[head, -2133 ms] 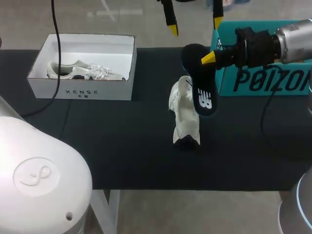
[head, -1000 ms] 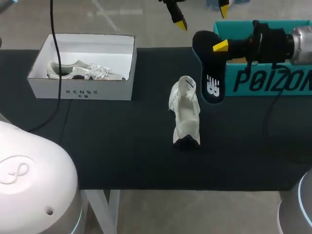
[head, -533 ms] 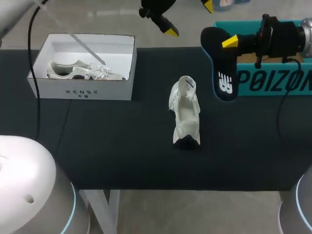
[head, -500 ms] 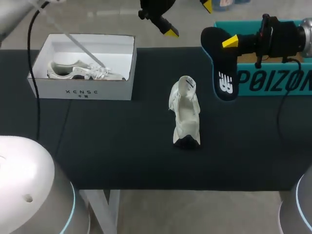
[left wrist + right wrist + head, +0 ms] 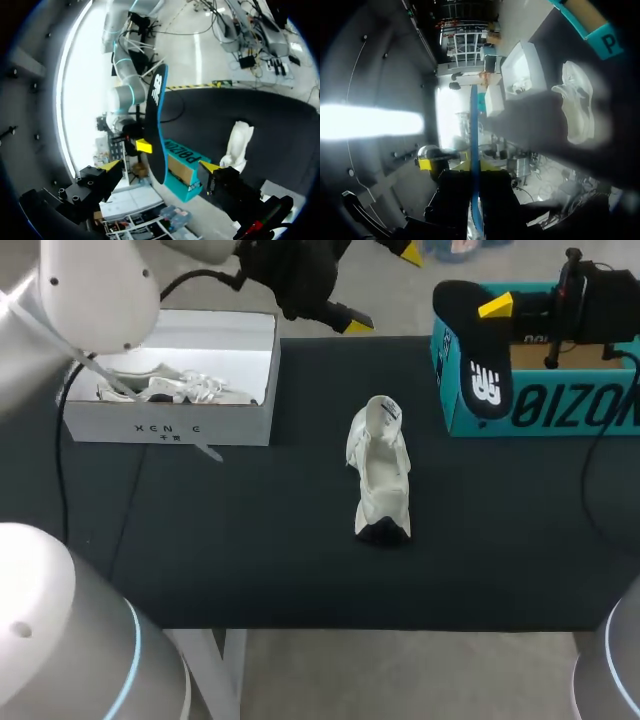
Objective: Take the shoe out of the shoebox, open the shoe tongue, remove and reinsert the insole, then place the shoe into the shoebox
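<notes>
Right gripper (image 5: 489,311) is clamped on the upper end of the insole (image 5: 484,375), a thin dark sole with a white logo and teal edge. It hangs clear of the table (image 5: 250,540) in front of the teal box (image 5: 560,410), which I judge suits feeding it back in. Well apart, the cream shoe (image 5: 380,475) sits mid-table with its tongue lifted and what looks like a dark heel, while the left gripper (image 5: 382,288) hangs spread and empty near the white shoebox (image 5: 170,425)
</notes>
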Controlling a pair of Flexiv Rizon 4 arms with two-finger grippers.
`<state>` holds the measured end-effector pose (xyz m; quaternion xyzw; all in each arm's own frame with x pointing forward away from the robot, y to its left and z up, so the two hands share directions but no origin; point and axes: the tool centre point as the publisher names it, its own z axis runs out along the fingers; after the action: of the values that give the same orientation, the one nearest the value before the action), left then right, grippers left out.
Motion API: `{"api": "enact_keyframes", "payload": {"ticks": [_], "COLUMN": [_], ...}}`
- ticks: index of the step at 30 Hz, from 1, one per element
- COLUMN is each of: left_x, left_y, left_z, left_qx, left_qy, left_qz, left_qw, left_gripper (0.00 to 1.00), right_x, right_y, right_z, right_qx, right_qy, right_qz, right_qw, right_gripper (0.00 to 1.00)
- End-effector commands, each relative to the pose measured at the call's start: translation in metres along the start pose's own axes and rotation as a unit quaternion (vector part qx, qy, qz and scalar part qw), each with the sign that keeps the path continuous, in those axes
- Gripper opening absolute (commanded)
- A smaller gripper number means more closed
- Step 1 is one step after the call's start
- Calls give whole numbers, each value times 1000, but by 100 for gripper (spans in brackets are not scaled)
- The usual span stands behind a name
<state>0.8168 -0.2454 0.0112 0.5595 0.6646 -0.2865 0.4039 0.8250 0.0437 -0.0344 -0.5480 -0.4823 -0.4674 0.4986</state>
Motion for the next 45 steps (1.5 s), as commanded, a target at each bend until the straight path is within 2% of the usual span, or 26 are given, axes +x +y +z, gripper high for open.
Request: {"api": "enact_keyframes", "payload": {"ticks": [1, 4, 7, 11, 17, 21, 26, 27, 29, 31, 32, 33, 41, 45], "left_x": [-6, -16, -21, -19, -10, -14, -17, -17, -18, -16, -14, -13, -11, -9], "left_y": [0, 7, 11, 12, 14, 12, 7, 6, 6, 6, 6, 7, 13, 15], "left_z": [15, 21, 26, 30, 37, 48, 58, 58, 59, 59, 59, 58, 61, 65], "left_qx": [-25, -27, -2, 21, 21, 12, 20, 18, 16, 12, 10, 10, 11, 21], "left_qy": [-160, -181, -206, -208, -192, -210, -239, -244, -250, -253, -253, -254, -251, -247], "left_qz": [-2, 6, 13, 12, 18, 12, 14, 20, 17, 19, 16, 17, 10, 12], "left_qw": [987, 983, 979, 978, 981, 977, 971, 969, 968, 967, 967, 967, 968, 969], "left_gripper": [100, 100, 100, 100, 100, 100, 100, 97, 78, 70, 62, 50, 40, 42], "right_x": [6, 9, 16, 26, 32, 28, 26, 26, 24, 23, 23, 23, 25, 24], "right_y": [-5, -4, -7, -9, -12, -11, -9, -9, -7, -7, -6, -6, -8, -10], "right_z": [2, 5, 10, 17, 22, 28, 31, 31, 30, 29, 28, 28, 28, 29], "right_qx": [-15, -15, -8, -2, 2, 3, -1, -3, -8, -12, -13, -13, -5, 2], "right_qy": [1, 1, 6, 9, 13, 9, 4, 3, 2, 2, 3, 4, 5, 4], "right_qz": [-5, -7, -9, -20, -28, -22, -20, -20, -17, -15, -14, -13, -13, -11], "right_qw": [1000, 1000, 1000, 1000, 1000, 1000, 1000, 1000, 1000, 1000, 1000, 1000, 1000, 1000], "right_gripper": [0, 0, 0, 0, 0, 0, 0, 0, 0, 0, 0, 0, 0, 0]}}
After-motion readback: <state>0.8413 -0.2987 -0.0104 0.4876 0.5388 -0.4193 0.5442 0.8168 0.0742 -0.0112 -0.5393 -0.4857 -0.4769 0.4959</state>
